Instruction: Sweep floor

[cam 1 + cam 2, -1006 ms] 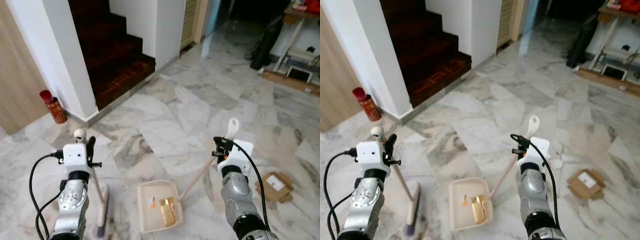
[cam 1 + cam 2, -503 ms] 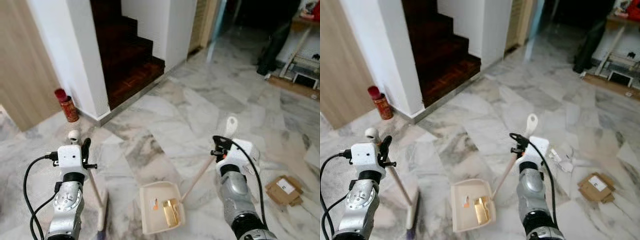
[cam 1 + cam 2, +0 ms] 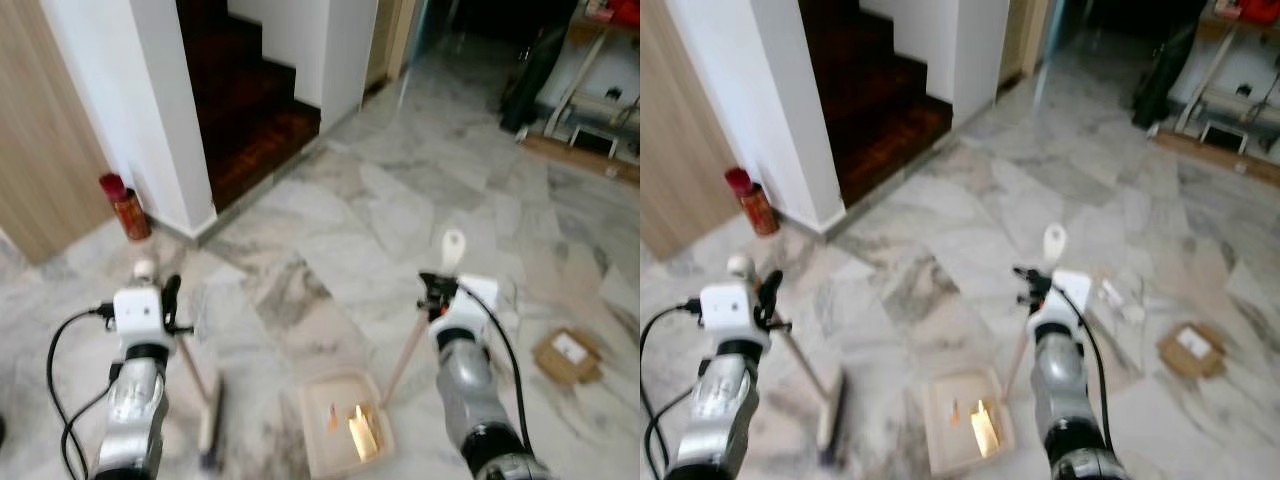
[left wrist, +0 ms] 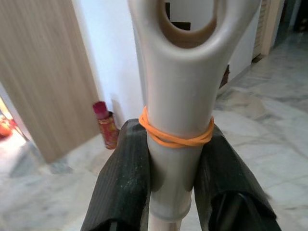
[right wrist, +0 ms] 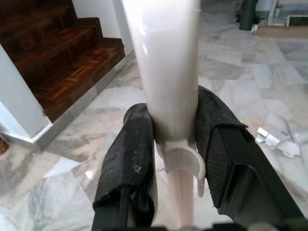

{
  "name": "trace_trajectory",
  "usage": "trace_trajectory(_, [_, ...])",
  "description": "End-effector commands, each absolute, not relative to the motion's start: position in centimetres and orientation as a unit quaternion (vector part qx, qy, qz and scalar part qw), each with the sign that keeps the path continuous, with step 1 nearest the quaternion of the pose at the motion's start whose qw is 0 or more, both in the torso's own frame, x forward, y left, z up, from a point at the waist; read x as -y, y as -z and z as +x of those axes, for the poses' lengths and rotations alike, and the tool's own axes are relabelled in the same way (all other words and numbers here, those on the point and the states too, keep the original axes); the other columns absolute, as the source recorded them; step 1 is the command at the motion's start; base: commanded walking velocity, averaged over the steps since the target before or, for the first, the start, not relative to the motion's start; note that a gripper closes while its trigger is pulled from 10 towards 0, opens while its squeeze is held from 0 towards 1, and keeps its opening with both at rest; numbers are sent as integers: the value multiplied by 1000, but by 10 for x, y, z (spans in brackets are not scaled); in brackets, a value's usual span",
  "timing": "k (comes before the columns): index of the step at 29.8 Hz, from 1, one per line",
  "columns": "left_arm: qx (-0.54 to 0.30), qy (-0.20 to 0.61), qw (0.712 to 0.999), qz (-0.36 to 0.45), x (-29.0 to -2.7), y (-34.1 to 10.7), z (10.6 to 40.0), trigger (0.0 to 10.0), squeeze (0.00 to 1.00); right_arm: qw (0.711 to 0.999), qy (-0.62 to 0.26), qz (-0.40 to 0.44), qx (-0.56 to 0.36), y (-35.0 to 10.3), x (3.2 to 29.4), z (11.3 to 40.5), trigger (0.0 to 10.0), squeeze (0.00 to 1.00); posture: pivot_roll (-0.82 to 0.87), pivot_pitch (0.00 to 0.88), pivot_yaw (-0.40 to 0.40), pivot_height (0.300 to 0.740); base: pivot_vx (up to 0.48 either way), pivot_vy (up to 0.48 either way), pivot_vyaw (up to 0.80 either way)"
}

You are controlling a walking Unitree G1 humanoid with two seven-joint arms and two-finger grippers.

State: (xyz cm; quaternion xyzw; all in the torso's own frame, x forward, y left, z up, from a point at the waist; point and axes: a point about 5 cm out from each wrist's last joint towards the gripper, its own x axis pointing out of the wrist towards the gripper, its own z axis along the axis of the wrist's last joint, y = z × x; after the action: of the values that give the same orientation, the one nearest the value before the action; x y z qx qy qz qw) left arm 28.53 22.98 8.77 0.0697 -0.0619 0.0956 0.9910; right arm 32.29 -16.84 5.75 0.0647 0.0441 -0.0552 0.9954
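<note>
My left gripper (image 3: 166,301) is shut on the top of a pale broom handle (image 4: 176,96), which has an orange rubber band around it. The broom head (image 3: 210,432) rests on the marble floor to my lower left. A cream handle (image 5: 168,67) of a long-handled dustpan (image 3: 318,455) is clamped in my right gripper (image 3: 432,294), which is shut on it. The pan sits on the floor between my arms and holds a yellow scrap (image 3: 362,437) and a small orange bit. The head views are blurred.
A piece of cardboard (image 3: 566,352) lies on the floor at the right, with white scraps (image 3: 1115,300) farther back to its left. A red can (image 3: 125,208) stands by the white pillar (image 3: 170,110). Dark wooden stairs (image 3: 255,110) rise behind. Furniture legs (image 3: 590,130) stand at the far right.
The whole picture has shifted and blurred, so the camera is moving. Both grippers keep their hold; the dustpan sits lower and slightly further right in view.
</note>
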Motion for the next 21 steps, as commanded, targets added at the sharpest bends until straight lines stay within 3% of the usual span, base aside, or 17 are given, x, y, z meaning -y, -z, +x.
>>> trace_trajectory(1, [77,-90,991,68,-226,-94,288,10000,0,995,63,71,-21,-67,173,327,10000,0,112,0,-29,740,0,307,0])
trace_trajectory(3, [77,-90,991,68,-226,-94,287,10000,0,995,62,69,-21,-66,172,326,10000,0,114,0,-30,740,0,309,219])
trace_trajectory(21, [78,-88,991,69,-224,-94,287,10000,0,996,56,67,-23,-65,169,325,10000,0,120,0,-28,740,0,311,800])
